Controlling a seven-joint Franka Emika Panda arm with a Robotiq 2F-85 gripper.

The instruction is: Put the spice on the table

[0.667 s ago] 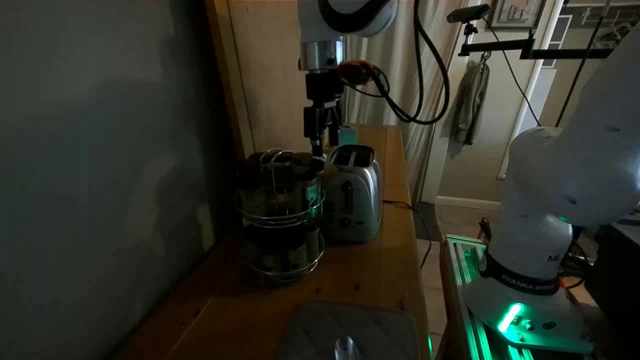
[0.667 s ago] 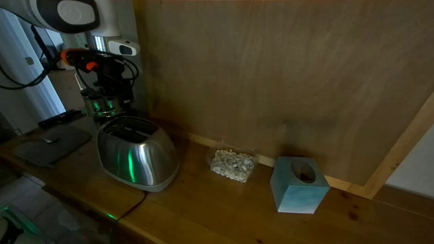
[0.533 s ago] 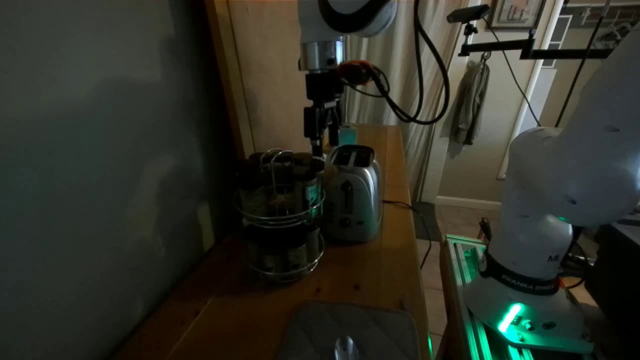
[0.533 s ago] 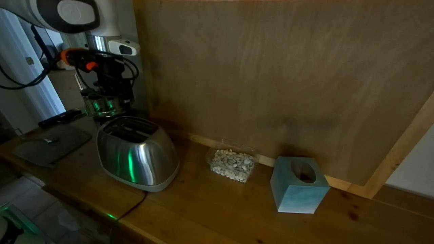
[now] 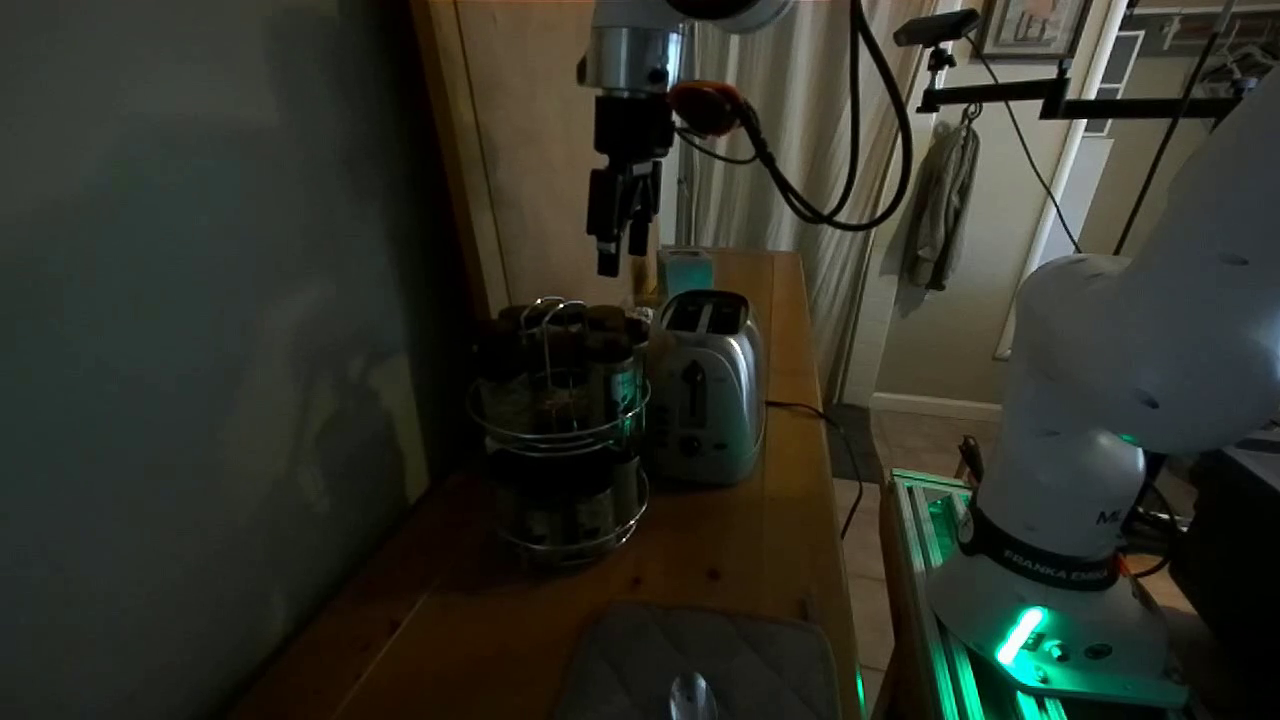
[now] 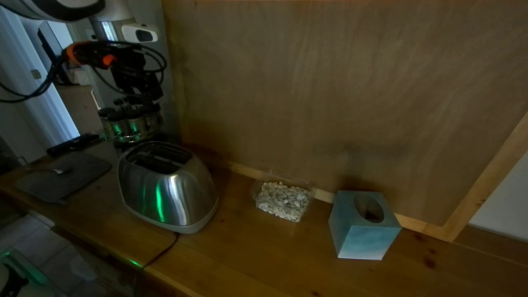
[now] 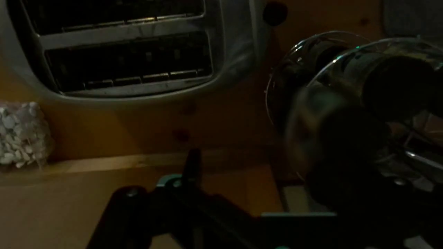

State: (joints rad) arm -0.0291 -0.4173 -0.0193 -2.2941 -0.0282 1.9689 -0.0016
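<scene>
The gripper (image 5: 622,258) hangs with its jaws spread apart, while below them dark-topped spice jars (image 5: 611,378) stand in the wire rack (image 5: 560,440), individually hard to distinguish, with the wooden table (image 5: 745,555) farther beneath.

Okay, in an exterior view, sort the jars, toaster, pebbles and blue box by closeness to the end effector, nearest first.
1. Jars, just below
2. Toaster, beside the jars
3. Pebbles, right of toaster
4. Blue box, far right
</scene>
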